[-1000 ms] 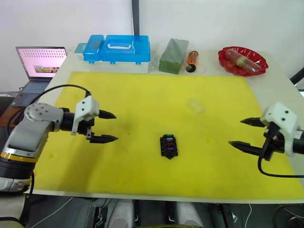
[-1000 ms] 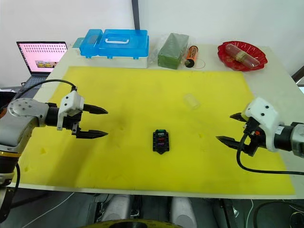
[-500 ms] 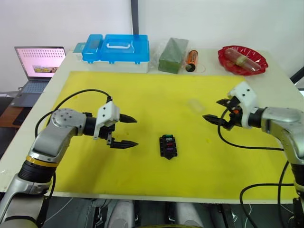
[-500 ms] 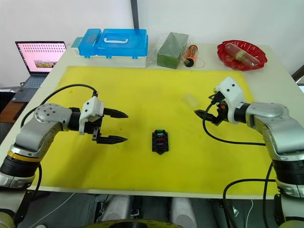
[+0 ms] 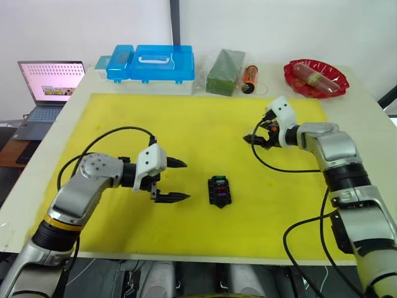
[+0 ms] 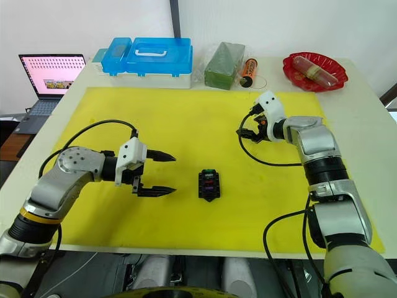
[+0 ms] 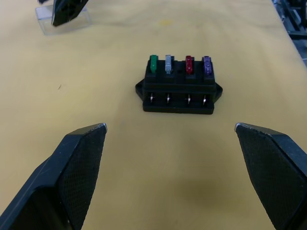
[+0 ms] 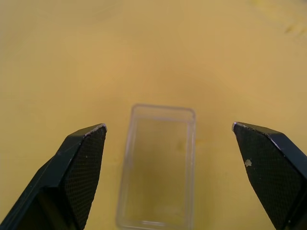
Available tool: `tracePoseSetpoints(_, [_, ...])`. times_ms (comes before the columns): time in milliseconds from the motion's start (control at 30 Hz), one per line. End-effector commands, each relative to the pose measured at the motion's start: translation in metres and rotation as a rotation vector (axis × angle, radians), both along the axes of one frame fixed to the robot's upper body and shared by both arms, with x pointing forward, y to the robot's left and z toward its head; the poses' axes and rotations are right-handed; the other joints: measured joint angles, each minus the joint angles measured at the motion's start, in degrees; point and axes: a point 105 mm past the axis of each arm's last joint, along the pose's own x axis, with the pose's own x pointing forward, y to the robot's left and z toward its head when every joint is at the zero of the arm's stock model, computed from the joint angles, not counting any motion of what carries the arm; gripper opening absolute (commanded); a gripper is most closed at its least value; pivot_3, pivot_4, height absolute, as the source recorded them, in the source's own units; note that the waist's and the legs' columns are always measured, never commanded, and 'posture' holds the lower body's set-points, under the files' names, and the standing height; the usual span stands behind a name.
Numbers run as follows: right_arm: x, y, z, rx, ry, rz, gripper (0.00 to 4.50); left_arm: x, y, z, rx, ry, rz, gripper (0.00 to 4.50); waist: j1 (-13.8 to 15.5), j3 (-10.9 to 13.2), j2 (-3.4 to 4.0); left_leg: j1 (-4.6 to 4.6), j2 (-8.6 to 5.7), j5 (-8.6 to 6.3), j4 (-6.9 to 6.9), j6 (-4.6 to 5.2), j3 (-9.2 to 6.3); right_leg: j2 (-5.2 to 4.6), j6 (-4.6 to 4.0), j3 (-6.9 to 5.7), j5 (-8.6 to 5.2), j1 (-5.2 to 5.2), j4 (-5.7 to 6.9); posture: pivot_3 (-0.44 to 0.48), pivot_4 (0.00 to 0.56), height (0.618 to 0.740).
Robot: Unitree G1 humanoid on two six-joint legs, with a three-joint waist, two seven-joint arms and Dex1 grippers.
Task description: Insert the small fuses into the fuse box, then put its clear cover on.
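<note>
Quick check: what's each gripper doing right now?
Left gripper: open, empty, facing the fuse box.
Right gripper: open, empty, over the clear cover.

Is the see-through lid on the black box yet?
Not yet. The clear cover lies on the yellow mat, apart from the fuse box, whose fuses stand uncovered.
</note>
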Motion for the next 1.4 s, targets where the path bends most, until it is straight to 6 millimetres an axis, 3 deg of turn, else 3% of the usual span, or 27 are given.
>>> tracePoseSetpoints(33, [0.003, 0.002, 0.017, 0.015, -0.045, 0.015, 4.46, -0.004, -0.002, 0.007, -0.01, -0.038, -0.005, 4.5, -0.1, 0.0, 0.03, 0.0, 0.0, 0.01, 0.0, -0.01, 0.01, -0.01, 0.0, 0.0, 0.0, 0.0, 0.0, 0.0, 0.15, 0.74])
tracePoseSetpoints(200, [-0.001, 0.002, 0.012, 0.021, -0.032, 0.022, 4.46, -0.006, -0.003, 0.005, -0.013, -0.034, -0.002, 4.5, -0.2, 0.0, 0.03, 0.01, 0.01, 0.02, 0.0, -0.03, 0.0, -0.01, 0.0, 0.0, 0.0, 0.0, 0.02, 0.0, 0.15, 0.74])
tracePoseSetpoints(233, [-0.002, 0.002, 0.011, 0.021, -0.031, 0.022, 4.29, -0.007, -0.004, 0.004, -0.012, -0.032, -0.002, 4.5, -0.2, 0.0, 0.03, 0.01, 0.01, 0.02, 0.0, -0.03, 0.0, -0.01, 0.0, 0.0, 0.0, 0.0, 0.02, 0.0, 0.15, 0.74])
tracePoseSetpoints(300, [-0.003, 0.003, 0.011, 0.024, -0.03, 0.025, 3.9, -0.009, -0.004, 0.001, -0.002, -0.018, -0.004, 4.5, -0.2, 0.0, 0.03, 0.01, 0.01, 0.01, 0.0, -0.03, 0.0, -0.01, 0.0, 0.0, 0.0, 0.0, 0.02, 0.0, 0.15, 0.74])
tracePoseSetpoints(500, [-0.011, 0.006, 0.012, 0.023, -0.037, 0.039, 1.86, -0.023, -0.007, -0.008, -0.001, 0.061, 0.005, 4.5, -0.3, 0.0, 0.04, 0.01, 0.02, 0.02, -0.02, -0.03, -0.02, -0.01, 0.0, 0.0, 0.0, 0.0, 0.03, 0.0, 0.15, 0.74])
tracePoseSetpoints(933, [-0.039, 0.009, 0.042, 0.045, -0.106, -0.001, 1.82, -0.052, -0.052, -0.043, -0.029, 0.193, 0.124, 4.5, 0.1, 0.0, 0.06, 0.03, -0.02, 0.01, -0.02, -0.01, -0.05, -0.23, 0.0, -0.01, 0.0, 0.02, 0.04, 0.0, 0.15, 0.74])
tracePoseSetpoints(1167, [-0.047, 0.017, 0.06, 0.056, -0.14, -0.009, 1.82, -0.045, -0.093, -0.053, -0.053, 0.177, 0.27, 4.5, 0.2, 0.0, 0.07, 0.04, -0.1, -0.02, -0.01, 0.03, -0.07, -0.32, 0.0, -0.04, 0.0, 0.08, 0.03, 0.0, 0.15, 0.74])
tracePoseSetpoints(1400, [-0.051, 0.02, 0.071, 0.051, -0.171, -0.018, 1.82, -0.015, -0.106, -0.058, -0.047, 0.131, 0.495, 4.5, 0.2, 0.0, 0.07, 0.05, -0.12, -0.02, 0.0, 0.04, -0.08, -0.31, 0.0, -0.05, 0.01, 0.11, 0.03, 0.0, 0.15, 0.74])
